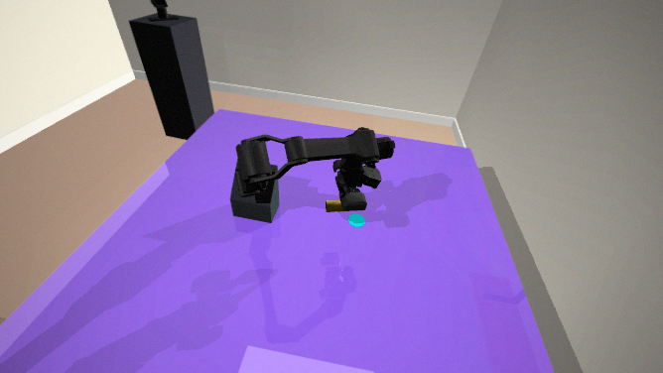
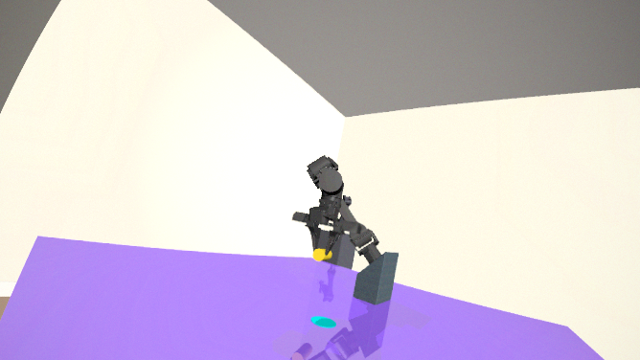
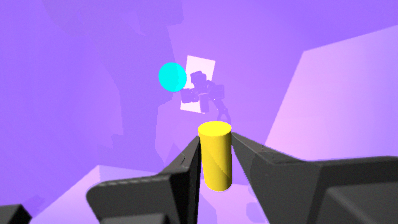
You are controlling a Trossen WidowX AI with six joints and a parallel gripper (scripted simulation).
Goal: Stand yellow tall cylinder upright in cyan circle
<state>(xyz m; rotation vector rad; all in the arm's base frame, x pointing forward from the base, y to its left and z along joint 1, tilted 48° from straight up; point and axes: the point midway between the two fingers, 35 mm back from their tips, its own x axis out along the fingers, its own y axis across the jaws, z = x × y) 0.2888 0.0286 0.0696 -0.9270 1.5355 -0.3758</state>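
My gripper (image 1: pixel 347 202) (image 2: pixel 328 252) (image 3: pixel 215 138) is shut on the yellow tall cylinder (image 1: pixel 332 205) (image 2: pixel 319 255) (image 3: pixel 216 156) and holds it in the air above the purple table. In the top view the cylinder lies roughly level and sticks out to the left of the fingers. The cyan circle (image 1: pixel 356 220) (image 2: pixel 322 322) (image 3: pixel 172 77) lies flat on the table, just in front of and a little right of the gripper in the top view. In the wrist view it shows beyond the cylinder's end, up and to the left.
The arm's dark base block (image 1: pixel 254 200) (image 2: pixel 377 284) stands on the purple table (image 1: pixel 422 298) to the left of the circle. A tall black pillar (image 1: pixel 171 74) stands on the floor beyond the table's far left corner. Walls close the room at the back and right.
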